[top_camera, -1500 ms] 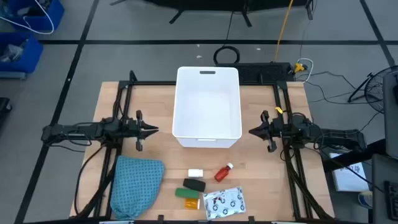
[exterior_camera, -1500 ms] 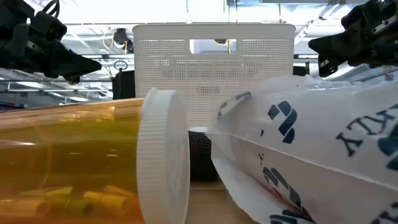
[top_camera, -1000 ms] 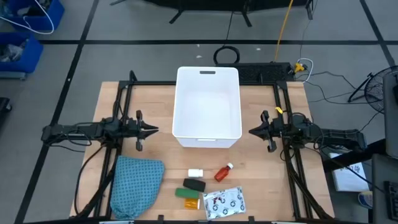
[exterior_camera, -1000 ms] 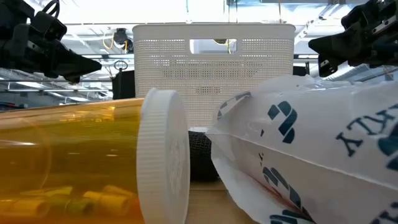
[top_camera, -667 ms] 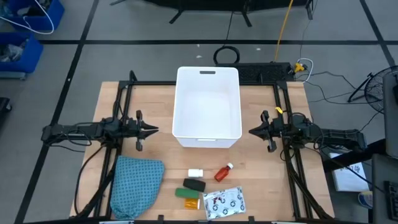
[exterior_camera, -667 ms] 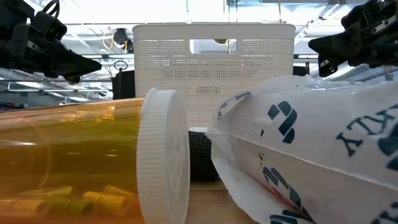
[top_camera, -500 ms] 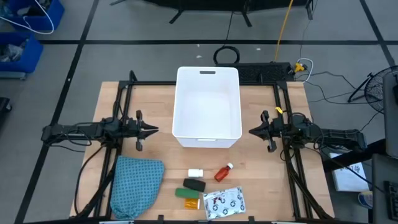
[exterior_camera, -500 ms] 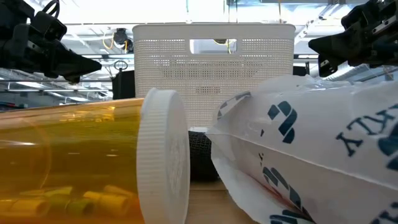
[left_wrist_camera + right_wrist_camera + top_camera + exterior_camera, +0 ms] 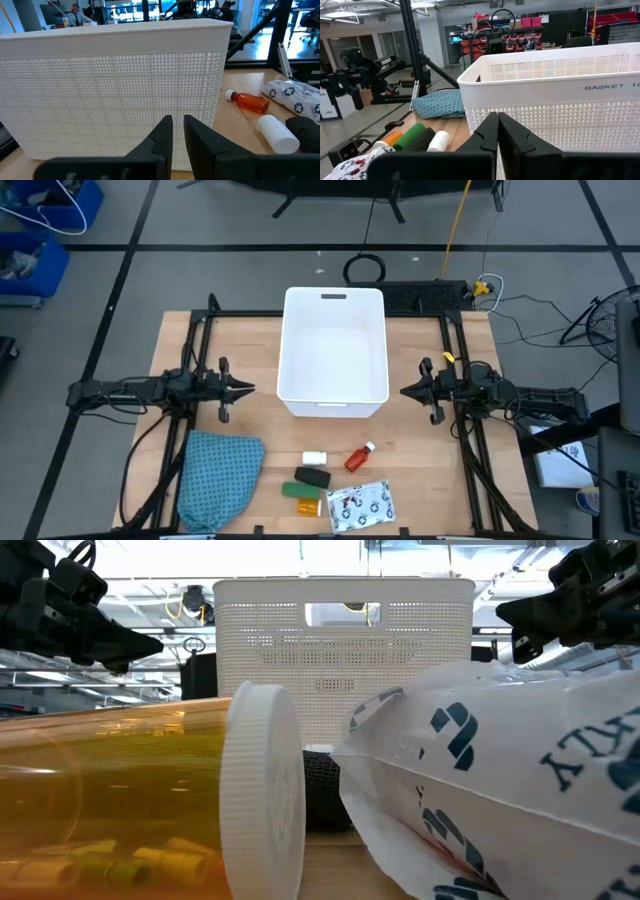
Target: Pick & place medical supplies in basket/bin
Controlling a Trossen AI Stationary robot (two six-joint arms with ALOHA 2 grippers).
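The white basket (image 9: 335, 406) stands at the table's middle, its handle slot (image 9: 333, 296) on the far short side. Near the table's near edge lie the white bottle (image 9: 315, 457), red bottle (image 9: 359, 457), black oblong (image 9: 312, 476), green block (image 9: 297, 490), orange vial (image 9: 309, 506) and patterned packet (image 9: 360, 505). My left gripper (image 9: 245, 389) hovers left of the basket and my right gripper (image 9: 405, 391) right of it, the left slightly open, the right shut, both pointing at its side walls. The low view shows the vial (image 9: 110, 800) and packet (image 9: 500, 780) close up.
A teal-blue cloth (image 9: 218, 478) lies bunched at the near left, beside the small items. Black frame rails run along the table's left and right sides under the arms. Bare wood shows between the right gripper and the near edge.
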